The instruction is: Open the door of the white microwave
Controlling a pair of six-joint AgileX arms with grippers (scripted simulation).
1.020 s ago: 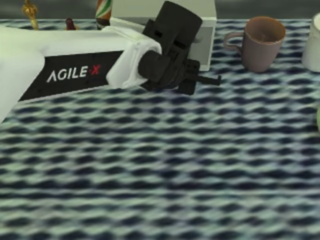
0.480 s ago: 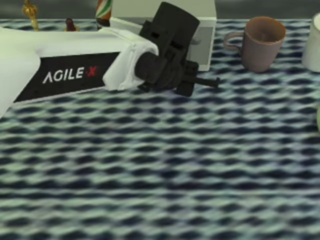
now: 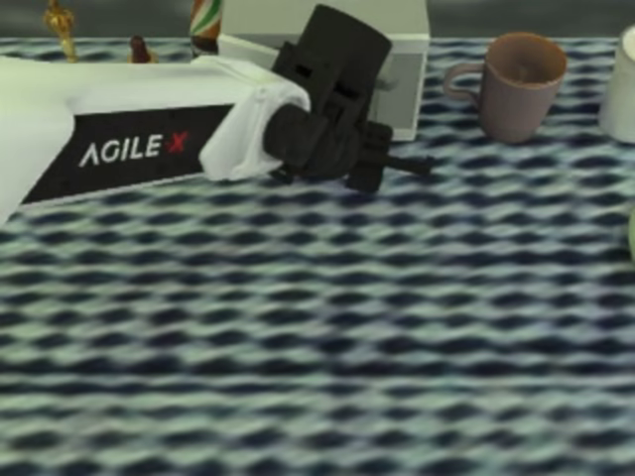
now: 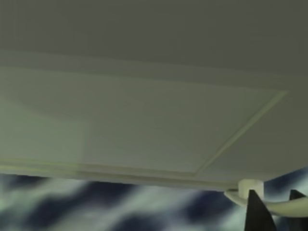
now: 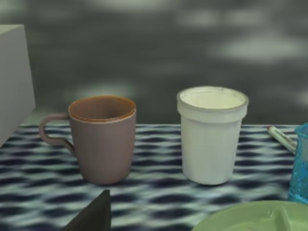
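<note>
The white microwave stands at the table's far edge, its grey control panel facing the front. My left gripper reaches across its front, and the arm covers most of the door. In the left wrist view the door fills the picture. Its white bar handle runs between my left gripper's two dark fingertips, which are shut on it. My right gripper is off to the right of the top view and sees the microwave's white side.
A brown mug stands just right of the microwave, with a white cup beyond it. A green plate, a blue container and a marker lie near my right gripper. Small ornaments stand at the back left.
My left arm and gripper have shifted a little to the left and toward the front, still on the handle. The mug and cup have not moved.
</note>
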